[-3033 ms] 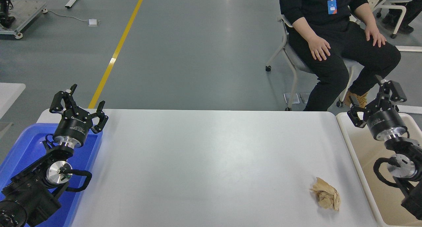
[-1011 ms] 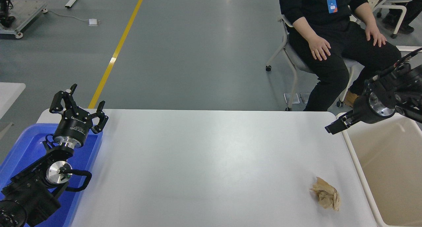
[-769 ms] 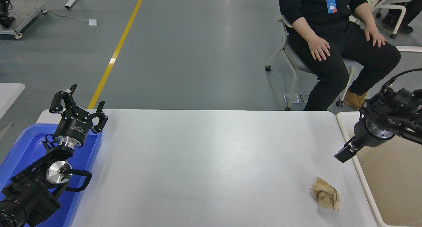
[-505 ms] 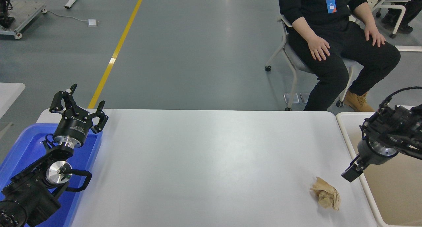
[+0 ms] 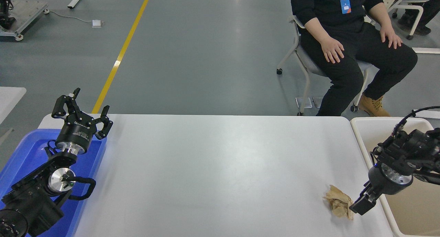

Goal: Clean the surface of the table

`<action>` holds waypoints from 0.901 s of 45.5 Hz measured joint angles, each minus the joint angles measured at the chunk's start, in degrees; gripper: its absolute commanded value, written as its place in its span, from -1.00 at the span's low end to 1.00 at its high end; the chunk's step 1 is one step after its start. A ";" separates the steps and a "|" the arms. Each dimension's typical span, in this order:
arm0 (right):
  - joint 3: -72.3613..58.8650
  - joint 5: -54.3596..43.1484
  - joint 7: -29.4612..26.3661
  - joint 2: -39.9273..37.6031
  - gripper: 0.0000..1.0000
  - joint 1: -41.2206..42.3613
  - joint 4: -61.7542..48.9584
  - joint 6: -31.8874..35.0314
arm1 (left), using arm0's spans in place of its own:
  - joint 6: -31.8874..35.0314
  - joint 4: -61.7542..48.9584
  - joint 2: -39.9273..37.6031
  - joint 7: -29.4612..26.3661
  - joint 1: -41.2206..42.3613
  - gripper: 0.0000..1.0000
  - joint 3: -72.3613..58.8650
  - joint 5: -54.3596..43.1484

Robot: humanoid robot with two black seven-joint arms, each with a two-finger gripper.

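Table surface [image 5: 220, 168] is stretching white and wide across the lower half of the head view, bare but for one piece of litter near its right end. At the far left, a blue tray [image 5: 20, 154] is sitting against the table's edge, and the left gripper [image 5: 82, 108] is resting parked above it with its fingers spread wide and nothing between them. Toward the right, a crumpled wad of tan paper [image 5: 338, 204] is lying on the white top close to the near edge. The right gripper [image 5: 361, 205] is reaching down just beside the wad on its right side, its fingers still a little way above the paper; from this angle I cannot tell how wide it is standing. Further right, a beige bin [image 5: 359, 137] is waiting beside the table. A person [image 5: 347, 41] is sitting on a chair beyond the far side.

Judging from this, the risk is a glancing grasp: if the fingers are closing off-centre, the light paper is likely to be nudged leftward or squirted out rather than caught. A loose pinch on one fold could also be letting it drop short of the bin.
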 measured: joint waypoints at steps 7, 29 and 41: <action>2.96 0.36 -0.08 -0.46 1.00 -2.30 0.46 -0.11 | 0.00 0.00 0.01 0.00 0.00 1.00 0.00 0.00; 10.77 0.96 -0.45 -0.76 1.00 -10.68 -3.70 -2.55 | 0.00 0.00 0.00 0.00 0.00 1.00 0.00 0.00; 11.45 1.01 -0.49 -0.66 1.00 -12.09 -6.05 -3.44 | 0.00 0.01 -0.03 0.00 0.00 1.00 0.00 0.00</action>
